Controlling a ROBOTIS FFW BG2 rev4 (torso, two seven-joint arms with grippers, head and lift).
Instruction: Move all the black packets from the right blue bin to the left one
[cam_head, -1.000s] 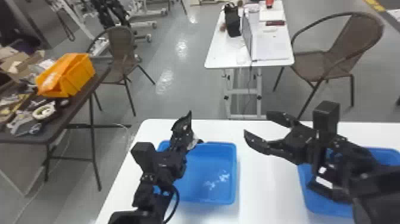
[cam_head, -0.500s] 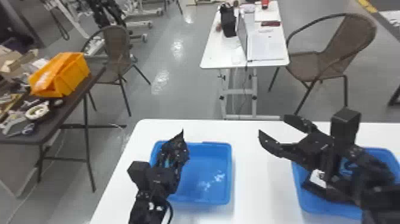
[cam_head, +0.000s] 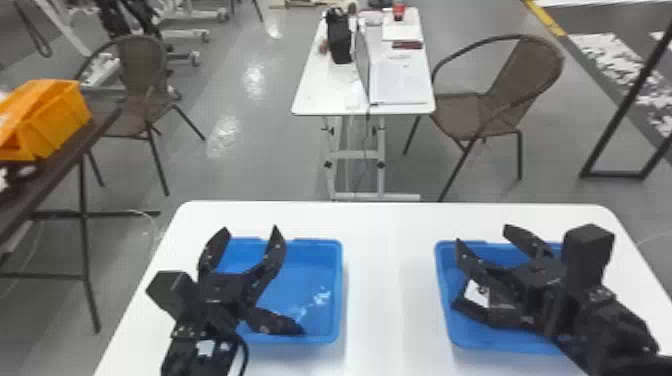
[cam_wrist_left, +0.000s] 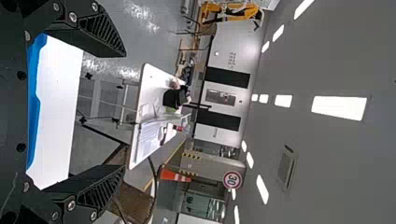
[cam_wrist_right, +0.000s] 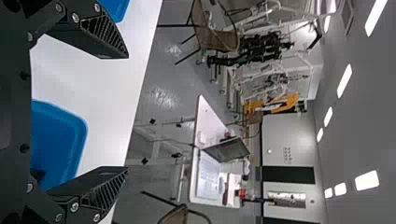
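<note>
And here we are, both arms over the work! At eight o'clock, the left gripper (cam_head: 250, 230) hangs above the left blue bin (cam_head: 336, 300), jaws spread wide with nothing between them, which would suit a packet just let go. A dark shape (cam_head: 275, 324) shows at the bin's five o'clock side; packet or part of the arm, I can't tell.

Over at four o'clock, the right gripper (cam_head: 483, 235) is above the right blue bin (cam_head: 442, 300), its jaws also wide and unloaded. That spread looks like readiness for a grab, and here's the target: a black packet (cam_head: 476, 295) with a white label, at the bin's eight o'clock side, below the gripper. Any more beneath that arm? Hidden, can't say.

What's in the way? The right arm itself covers much of its bin, and the bin's wall could catch a finger on the way down. The left arm may need to yield its bin before a packet crosses the white tabletop (cam_head: 385, 280).

Farther out, a white desk (cam_head: 335, 95) at twelve o'clock, wicker chairs at eleven and one, and an orange bin (cam_head: 60, 117) at ten: all well apart, no bother.
</note>
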